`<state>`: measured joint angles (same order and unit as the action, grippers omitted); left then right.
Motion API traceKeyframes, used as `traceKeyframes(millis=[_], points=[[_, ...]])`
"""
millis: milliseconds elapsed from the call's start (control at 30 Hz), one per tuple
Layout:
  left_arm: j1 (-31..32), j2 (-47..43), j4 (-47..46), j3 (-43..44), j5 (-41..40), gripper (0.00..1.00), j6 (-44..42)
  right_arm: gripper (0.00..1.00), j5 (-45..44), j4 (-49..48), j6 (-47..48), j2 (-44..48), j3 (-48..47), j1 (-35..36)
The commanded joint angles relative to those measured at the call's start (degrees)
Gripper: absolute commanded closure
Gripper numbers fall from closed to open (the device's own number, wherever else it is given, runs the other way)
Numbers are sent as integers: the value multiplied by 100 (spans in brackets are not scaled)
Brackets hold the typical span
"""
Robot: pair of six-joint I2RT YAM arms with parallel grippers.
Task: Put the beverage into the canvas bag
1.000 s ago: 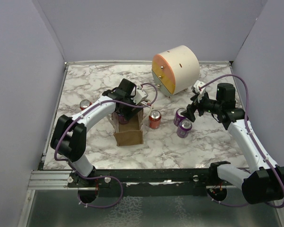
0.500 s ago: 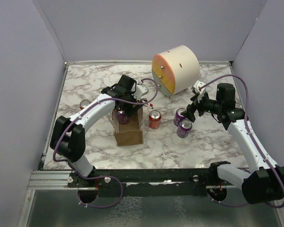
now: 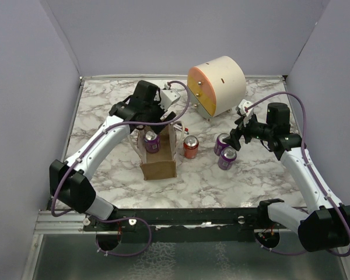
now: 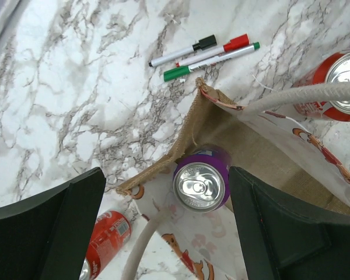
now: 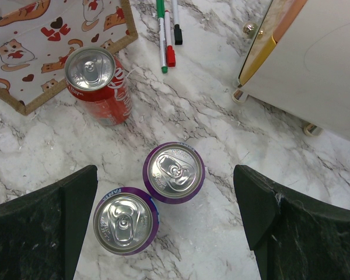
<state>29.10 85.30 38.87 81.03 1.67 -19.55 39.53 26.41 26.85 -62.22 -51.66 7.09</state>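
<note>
The tan canvas bag [image 3: 158, 166] stands open at the table's middle-left; it also shows in the left wrist view [image 4: 262, 146]. A purple can [image 4: 201, 184] stands upright inside it, also seen from above [image 3: 151, 140]. My left gripper [image 3: 154, 119] hangs open and empty above the bag's mouth [image 4: 166, 198], clear of the can. My right gripper [image 3: 236, 138] is open and empty, hovering over two upright purple cans [image 5: 174, 172] [image 5: 126, 220]. An upright red can [image 5: 99, 81] stands just right of the bag.
A cream-and-orange drum [image 3: 217, 84] lies at the back right. Three markers [image 4: 204, 51] lie behind the bag. A red can [image 4: 102, 236] stands upright left of the bag. The bag's white loop handle [image 4: 303, 96] arches over its mouth.
</note>
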Motion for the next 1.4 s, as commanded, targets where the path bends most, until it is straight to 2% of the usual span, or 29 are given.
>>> traceKeyframes(millis=[0,333,700,1100,1367], points=[[-279,-426,141,281,252,11,135,1,-66,-154,42,-9,39,29],[-1793,-1145,122,298,891,11,518,1,-33,-162,20,-45,28,29],[-3226,-1489,-57,-310,1376,5,976,1,-22,-162,6,50,24,29],[-4016,-478,60,-764,1509,4,635,1,-62,-145,38,82,33,29],[-4091,217,-51,-1006,1862,4,469,1,-105,-154,49,50,30,29]])
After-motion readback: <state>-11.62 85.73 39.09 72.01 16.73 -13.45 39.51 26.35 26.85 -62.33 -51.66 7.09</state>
